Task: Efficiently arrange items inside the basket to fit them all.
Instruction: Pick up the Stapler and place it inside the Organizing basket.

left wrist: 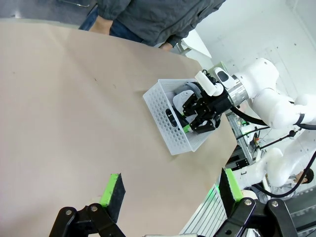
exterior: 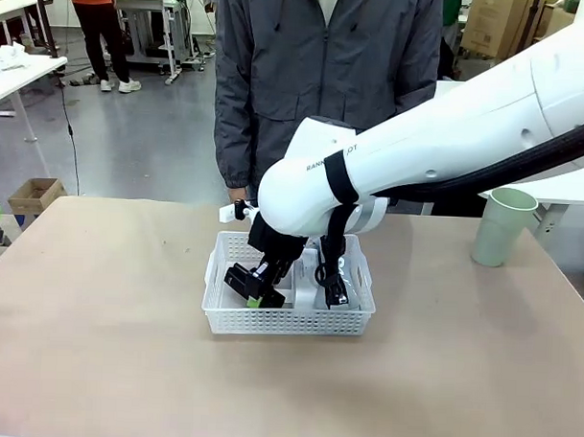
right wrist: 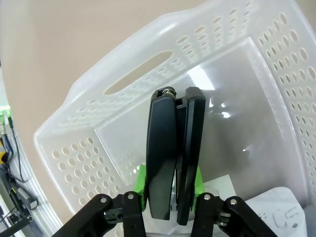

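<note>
The white perforated basket (exterior: pixel 288 321) sits mid-table, and my right arm reaches down into its left half. There my right gripper (exterior: pixel 261 292) is shut on the black stapler (exterior: pixel 240 279). In the right wrist view the stapler (right wrist: pixel 173 148) stands clamped between the green pads just above the basket floor, near the handle wall (right wrist: pixel 123 81). A grey pouch with a black strap (exterior: pixel 334 277) lies in the basket's right half, and a white box (right wrist: pixel 279 215) lies beside the stapler. The pale green cup (exterior: pixel 503 226) stands on the table at far right. My left gripper (left wrist: pixel 170 190) hangs open and empty, well away from the basket (left wrist: pixel 165 118).
A person in a grey jacket (exterior: pixel 326 76) stands at the far table edge just behind the basket, one hand (exterior: pixel 237 193) low near the edge. Bare brown tabletop (exterior: pixel 106 337) lies left of and in front of the basket.
</note>
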`<state>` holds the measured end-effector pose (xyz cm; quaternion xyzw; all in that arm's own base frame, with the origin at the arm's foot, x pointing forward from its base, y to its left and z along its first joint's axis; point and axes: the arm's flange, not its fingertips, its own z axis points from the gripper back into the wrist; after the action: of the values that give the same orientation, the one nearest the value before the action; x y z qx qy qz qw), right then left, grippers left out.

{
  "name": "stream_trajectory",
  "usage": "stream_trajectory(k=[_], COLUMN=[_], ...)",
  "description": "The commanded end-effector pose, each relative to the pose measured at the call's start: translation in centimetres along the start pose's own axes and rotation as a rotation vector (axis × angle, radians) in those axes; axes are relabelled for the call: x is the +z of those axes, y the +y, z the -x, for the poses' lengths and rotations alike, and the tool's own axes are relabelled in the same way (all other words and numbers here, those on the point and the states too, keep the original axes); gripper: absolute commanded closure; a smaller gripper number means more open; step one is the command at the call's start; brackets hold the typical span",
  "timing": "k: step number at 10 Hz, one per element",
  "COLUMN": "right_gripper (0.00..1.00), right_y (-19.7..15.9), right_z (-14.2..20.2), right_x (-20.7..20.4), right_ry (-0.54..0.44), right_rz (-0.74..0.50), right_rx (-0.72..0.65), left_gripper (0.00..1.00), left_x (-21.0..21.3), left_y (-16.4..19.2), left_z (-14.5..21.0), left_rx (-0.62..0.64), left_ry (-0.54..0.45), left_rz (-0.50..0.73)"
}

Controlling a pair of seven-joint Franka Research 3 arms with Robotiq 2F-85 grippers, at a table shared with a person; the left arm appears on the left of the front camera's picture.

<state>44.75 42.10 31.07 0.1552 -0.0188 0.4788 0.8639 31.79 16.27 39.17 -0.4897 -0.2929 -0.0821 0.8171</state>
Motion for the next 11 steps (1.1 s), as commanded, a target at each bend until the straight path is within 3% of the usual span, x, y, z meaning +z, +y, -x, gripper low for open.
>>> stream_trajectory(k=[1,6,7,11], right_gripper=[0.58,0.58,0.03,0.00], right_y=[0.08,-0.14,-0.14,0.04], right_z=[-0.79,-0.70,-0.55,-0.76], right_x=[0.76,0.66,0.80,0.77], right_ry=[0.018,0.018,0.018,0.016], right_rz=[0.017,-0.013,-0.017,-0.020], right_rx=[-0.018,-0.015,0.006,0.019], left_gripper=[0.00,0.00,0.00,0.00], left_x=[0.16,0.16,0.16,0.16], left_y=[-0.33,-0.33,-0.33,-0.33], left_z=[-0.04,-0.04,-0.04,-0.04], left_rx=[0.012,0.012,0.012,0.012], left_ry=[0.003,0.003,0.003,0.003], left_rz=[0.009,0.009,0.009,0.009])
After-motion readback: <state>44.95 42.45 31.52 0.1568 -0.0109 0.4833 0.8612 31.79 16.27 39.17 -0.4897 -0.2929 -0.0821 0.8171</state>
